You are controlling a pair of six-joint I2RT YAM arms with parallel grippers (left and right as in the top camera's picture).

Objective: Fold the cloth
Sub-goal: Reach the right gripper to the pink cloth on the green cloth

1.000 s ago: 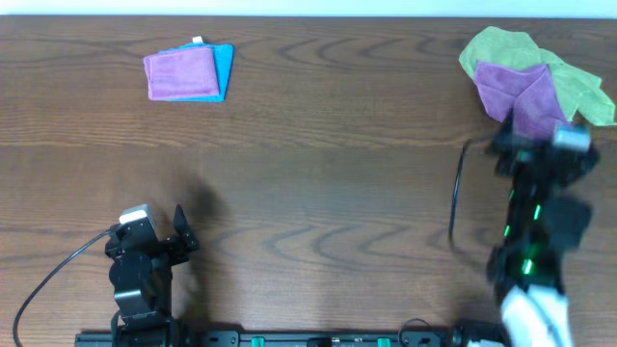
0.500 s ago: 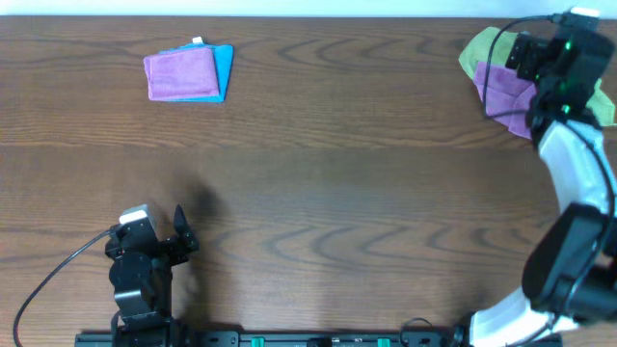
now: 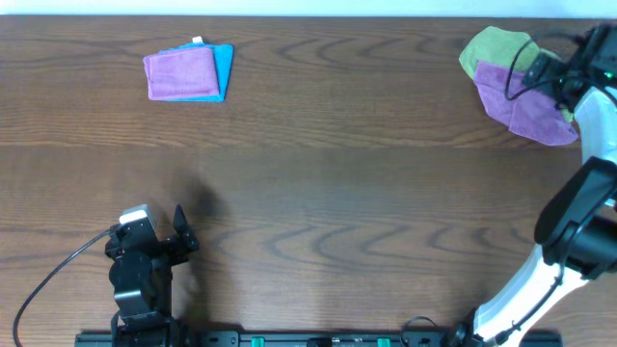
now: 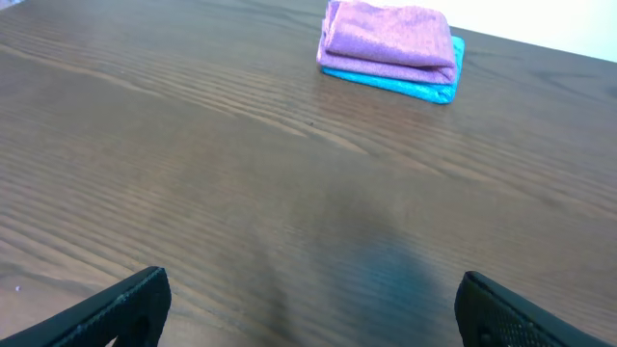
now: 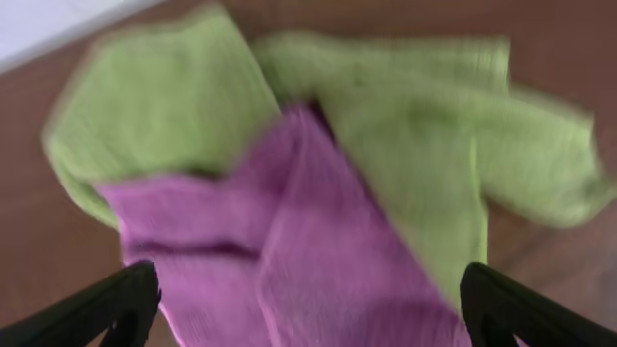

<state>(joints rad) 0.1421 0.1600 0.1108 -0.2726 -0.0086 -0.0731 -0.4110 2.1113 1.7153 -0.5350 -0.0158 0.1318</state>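
Two pincers gape empty: the left gripper point(image 4: 308, 299) idles near-left, the right gripper point(image 5: 308, 308) hovers over the purple cloth point(image 5: 318, 260), crumpled atop the green cloth point(image 5: 164, 116) at the table's point(image 3: 337, 173) far right. Pinch purple only (a free edge), avoiding green beneath

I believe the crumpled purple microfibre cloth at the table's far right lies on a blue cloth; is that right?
Not quite: the crumpled purple microfibre cloth at the table's far right lies on a lime-green cloth, not a blue one, as the right wrist view shows.
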